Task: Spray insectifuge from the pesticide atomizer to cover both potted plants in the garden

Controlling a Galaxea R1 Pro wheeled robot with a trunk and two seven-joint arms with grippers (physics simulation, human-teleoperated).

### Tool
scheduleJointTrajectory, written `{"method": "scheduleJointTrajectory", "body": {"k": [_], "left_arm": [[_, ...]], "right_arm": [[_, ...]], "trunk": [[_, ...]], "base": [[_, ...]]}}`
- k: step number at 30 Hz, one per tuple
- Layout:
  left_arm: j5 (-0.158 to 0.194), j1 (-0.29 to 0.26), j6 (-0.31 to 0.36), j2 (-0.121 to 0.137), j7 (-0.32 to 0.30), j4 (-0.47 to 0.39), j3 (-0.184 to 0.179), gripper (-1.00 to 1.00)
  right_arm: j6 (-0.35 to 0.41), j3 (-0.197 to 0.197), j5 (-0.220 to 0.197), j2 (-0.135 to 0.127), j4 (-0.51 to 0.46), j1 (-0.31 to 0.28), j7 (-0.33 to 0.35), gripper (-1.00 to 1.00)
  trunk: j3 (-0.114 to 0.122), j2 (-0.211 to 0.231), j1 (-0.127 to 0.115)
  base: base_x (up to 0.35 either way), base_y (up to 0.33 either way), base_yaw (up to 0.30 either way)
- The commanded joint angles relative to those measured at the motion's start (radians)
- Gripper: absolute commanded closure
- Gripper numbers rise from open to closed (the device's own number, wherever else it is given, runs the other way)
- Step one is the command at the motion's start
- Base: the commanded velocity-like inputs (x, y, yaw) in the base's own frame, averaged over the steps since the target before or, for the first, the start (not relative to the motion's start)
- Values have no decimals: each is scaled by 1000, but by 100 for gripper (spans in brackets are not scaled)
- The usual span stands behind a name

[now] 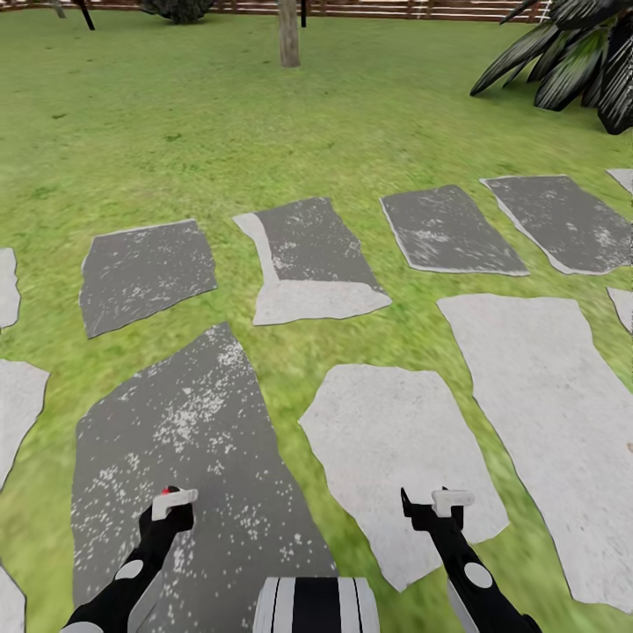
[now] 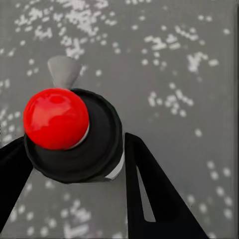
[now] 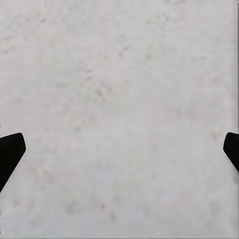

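The slim pesticide atomizer point(image 2: 92, 149) sits in the left gripper point(image 2: 74, 140). In the left wrist view it is seen end-on: a glossy red round knob on a black round spray head, with a short grey nozzle jutting from the far side and a sliver of white at the edge of the head. The gripper's two black fingers point(image 2: 154, 194) press against either side of that head, clamped on it. In the head view the left gripper point(image 1: 165, 519) hangs over a large dark-grey, white-flecked stepping stone point(image 1: 189, 440), and only a small red dot of the atomizer point(image 1: 164, 490) shows at its tip. The right gripper point(image 1: 431, 512) hangs over a pale grey stepping stone point(image 1: 396, 440). In the right wrist view its black fingertips point(image 3: 10, 152) stand wide apart at the edges of the picture, with nothing between them but bare pale stone — the right gripper point(image 3: 119, 147) is empty. More grey stones lie in a row ahead on the green lawn point(image 1: 176, 114) of the garden. Beyond them stand a grey-brown tree trunk point(image 1: 288, 33), a dark striped long-leaved plant point(image 1: 571, 53) at the far right, and a brown slatted wooden fence point(image 1: 396, 9) along the back.
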Motion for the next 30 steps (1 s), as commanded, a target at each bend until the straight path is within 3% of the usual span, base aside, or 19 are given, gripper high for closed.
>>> {"method": "scheduleJointTrajectory", "body": {"k": [1, 30], "left_arm": [[7, 0, -3, 0, -1, 1, -1, 100], [3, 0, 9, 3, -3, 2, -4, 100]], "right_arm": [[-3, 0, 0, 0, 1, 0, 0, -100], [-6, 3, 0, -1, -1, 0, -1, -100]], "trunk": [[3, 0, -1], [116, 7, -14]], "base": [[0, 0, 0], [0, 0, 0]]}}
